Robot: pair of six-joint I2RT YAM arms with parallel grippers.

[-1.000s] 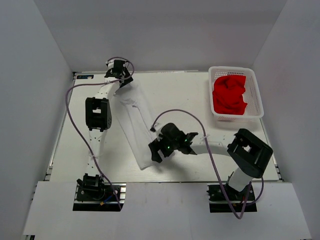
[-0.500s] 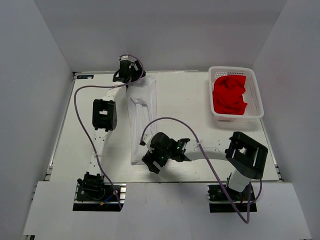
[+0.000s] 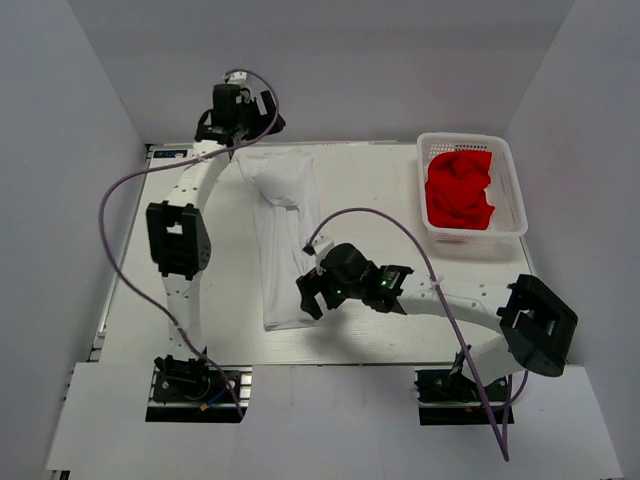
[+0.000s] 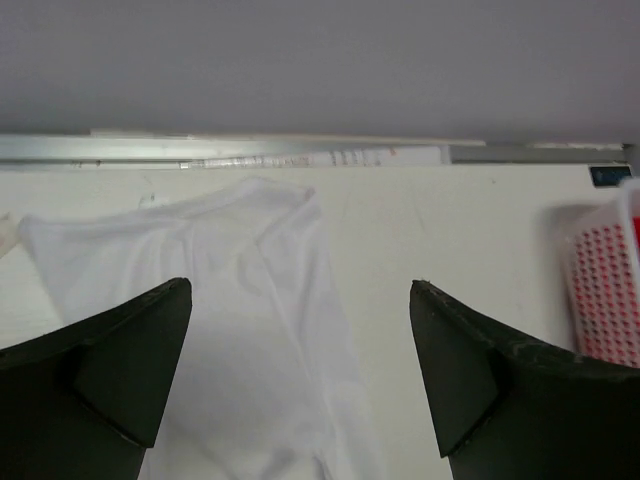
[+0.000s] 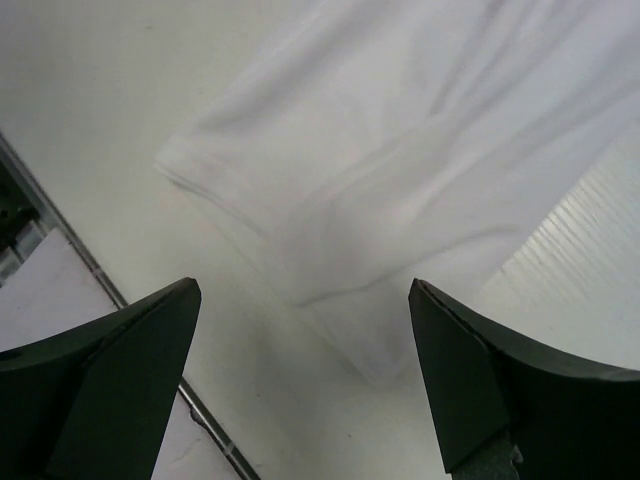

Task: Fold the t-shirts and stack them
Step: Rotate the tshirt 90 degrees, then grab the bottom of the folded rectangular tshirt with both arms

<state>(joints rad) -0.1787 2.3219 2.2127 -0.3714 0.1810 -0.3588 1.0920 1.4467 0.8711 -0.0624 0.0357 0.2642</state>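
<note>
Left end effector (image 4: 300, 292): fully open, holding nothing. It hangs above the far edge of the surface (image 3: 380, 190), left of centre. The far end of the white t-shirt (image 3: 285, 240) lies directly below it and runs back toward my bases.

White t-shirt: it lies flat on the surface as a long narrow strip. Its long axis runs from the far edge to the near edge and leans slightly, so the near end sits a little right of the far end. The far end is the wider one, with a few creases. The near end finishes in a straight hem close to the near edge.

Right end effector (image 5: 303, 288): fully open, holding nothing. It hovers over the near end of the strip, on its right side. In the wrist view the hem corner sits between my fingers and the cloth extends away from it. I cannot tell from these views how high it hangs above the cloth.

Assessment: each arm is posted at one end of the long axis, the left nearer the far end and the right nearer the near hem. A fold across the strip would mean carrying one end along that axis toward the other.

Red t-shirt (image 3: 458, 190): it is crumpled inside the basket (image 3: 474, 235) at the far right corner, well apart from both end effectors. It is not yet folded or stacked.
</note>
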